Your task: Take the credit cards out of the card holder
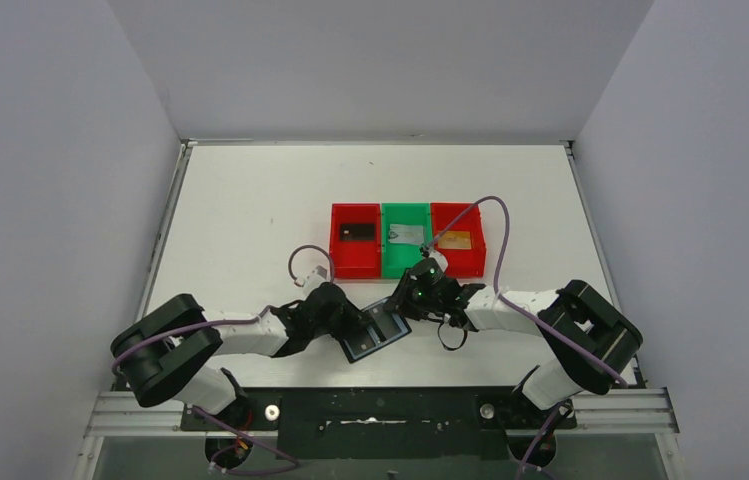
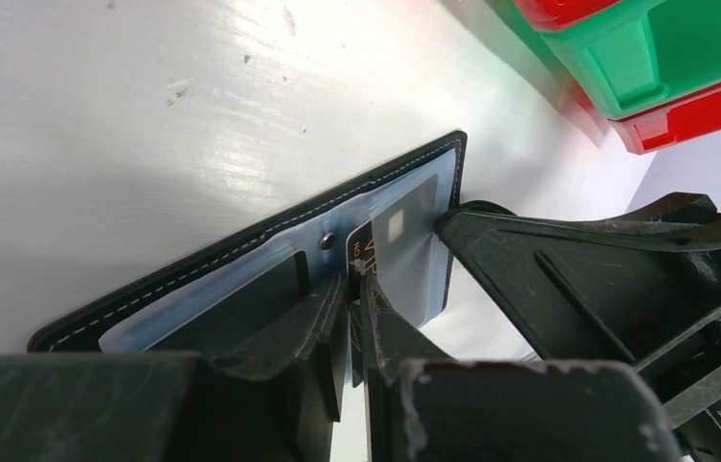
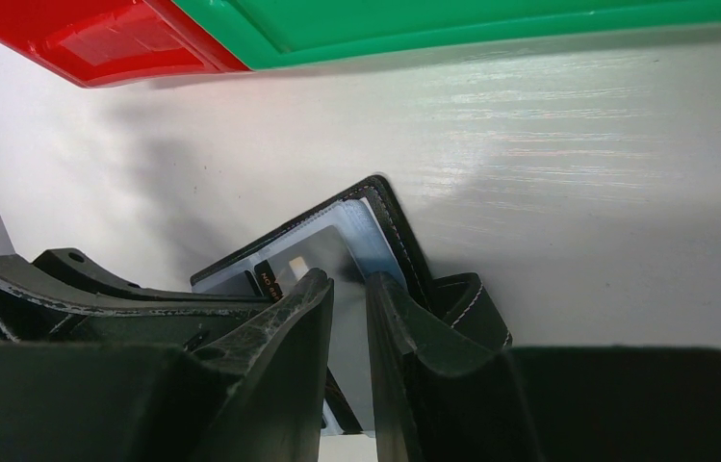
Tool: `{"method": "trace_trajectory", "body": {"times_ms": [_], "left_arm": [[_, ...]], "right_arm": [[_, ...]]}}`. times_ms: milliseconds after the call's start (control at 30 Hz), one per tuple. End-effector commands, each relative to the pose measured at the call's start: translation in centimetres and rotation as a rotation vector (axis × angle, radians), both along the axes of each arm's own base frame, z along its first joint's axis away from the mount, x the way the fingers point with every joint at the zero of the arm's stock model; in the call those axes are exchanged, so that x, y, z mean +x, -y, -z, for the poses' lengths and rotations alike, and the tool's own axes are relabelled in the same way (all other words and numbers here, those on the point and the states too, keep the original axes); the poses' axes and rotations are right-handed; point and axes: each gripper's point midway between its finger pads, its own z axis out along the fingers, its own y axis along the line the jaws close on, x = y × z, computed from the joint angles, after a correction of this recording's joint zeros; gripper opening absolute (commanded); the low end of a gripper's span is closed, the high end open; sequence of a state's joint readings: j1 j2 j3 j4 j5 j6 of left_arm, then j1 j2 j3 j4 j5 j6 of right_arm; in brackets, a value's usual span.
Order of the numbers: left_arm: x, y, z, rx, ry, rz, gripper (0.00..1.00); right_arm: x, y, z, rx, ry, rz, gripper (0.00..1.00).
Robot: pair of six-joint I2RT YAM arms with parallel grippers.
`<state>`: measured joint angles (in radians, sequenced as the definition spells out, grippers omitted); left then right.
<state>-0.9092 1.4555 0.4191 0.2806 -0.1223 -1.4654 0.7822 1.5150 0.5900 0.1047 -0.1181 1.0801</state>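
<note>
Pinching the exposed end of a dark card (image 2: 399, 231), the left gripper (image 2: 354, 281) has its fingers drawn almost together, with the thin card edge running between them. The rest of the card sits straight ahead of the tips, tucked in a clear pocket of the holder (image 2: 193, 310). The holder lies open on the tabletop (image 2: 144, 115), between the two grippers and touching both.

On the holder's far side from the left gripper, the right gripper (image 3: 348, 284) has its fingers a narrow slit apart. They seem to nip the holder's pocket leaf near its stitched edge, while the black cover curls up just outside the right finger.

Beyond the right gripper stand a red bin (image 1: 355, 270), a green bin (image 1: 406, 206) and a second red bin (image 1: 458, 206), each with something flat inside.

The holder looks light and floppy, so it would likely lift or slide with the card unless it is pinned. The pocket film looks slick, yet it may cling to the card. The card is thin, stiff and smooth. It is best gripped flat on both faces at the exposed end and drawn out in line with the pocket.
</note>
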Motion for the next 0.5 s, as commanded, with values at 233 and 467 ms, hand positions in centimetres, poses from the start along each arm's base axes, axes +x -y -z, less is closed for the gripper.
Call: {"method": "trace_trajectory", "body": {"times_ms": [233, 467], "left_arm": [[0.2, -0.8, 0.4, 0.012, 0.043, -0.025, 0.0], [-1.5, -2.0, -0.3, -0.012, 0.028, -0.007, 0.0]], "right_arm": [[-2.5, 3.0, 3.8, -0.149, -0.102, -0.008, 0.23], [-2.4, 3.2, 3.9, -0.159, -0.101, 0.008, 0.23]]}}
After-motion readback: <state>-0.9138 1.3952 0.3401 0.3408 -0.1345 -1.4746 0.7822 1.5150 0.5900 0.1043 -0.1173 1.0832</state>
